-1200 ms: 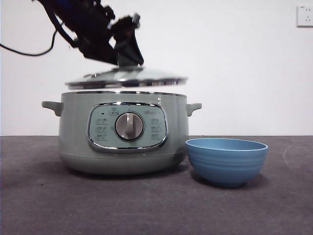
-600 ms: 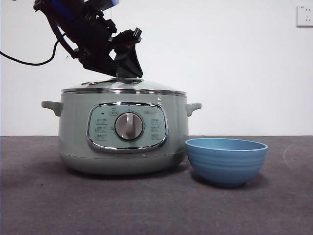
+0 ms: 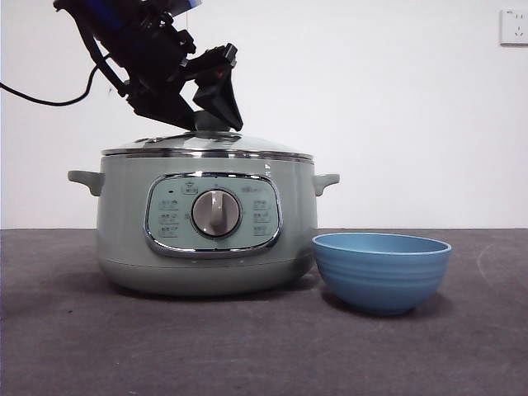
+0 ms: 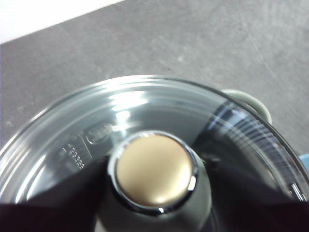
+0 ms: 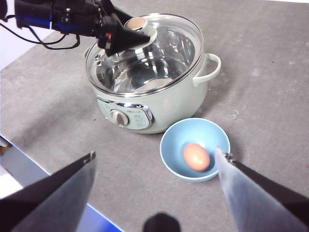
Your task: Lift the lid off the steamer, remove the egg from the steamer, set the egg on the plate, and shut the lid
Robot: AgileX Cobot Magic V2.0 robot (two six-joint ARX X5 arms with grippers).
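The glass lid (image 3: 206, 144) sits level on the sage-green steamer (image 3: 206, 247). My left gripper (image 3: 208, 122) comes down from the upper left, its jaws against both sides of the lid's knob (image 4: 153, 170). The right wrist view shows the lid (image 5: 164, 48) on the steamer (image 5: 169, 106) with the left gripper (image 5: 133, 34) on the knob. A brown egg (image 5: 196, 157) lies in the blue ribbed bowl (image 5: 169, 130) next to the steamer. The bowl's wall (image 3: 382, 268) hides the egg in the front view. My right gripper (image 5: 154, 159) is open and empty, high above the table in front of the bowl.
The dark grey table (image 3: 247, 346) runs in front of the steamer and bowl. Its front edge (image 5: 53, 179) shows in the right wrist view. A white wall with a socket (image 3: 514, 26) stands behind. A black cable (image 3: 41, 99) hangs from the left arm.
The lid, held just above the pot a second ago, has come down onto the rim. The left gripper stays at the knob. The steamer has shifted slightly left.
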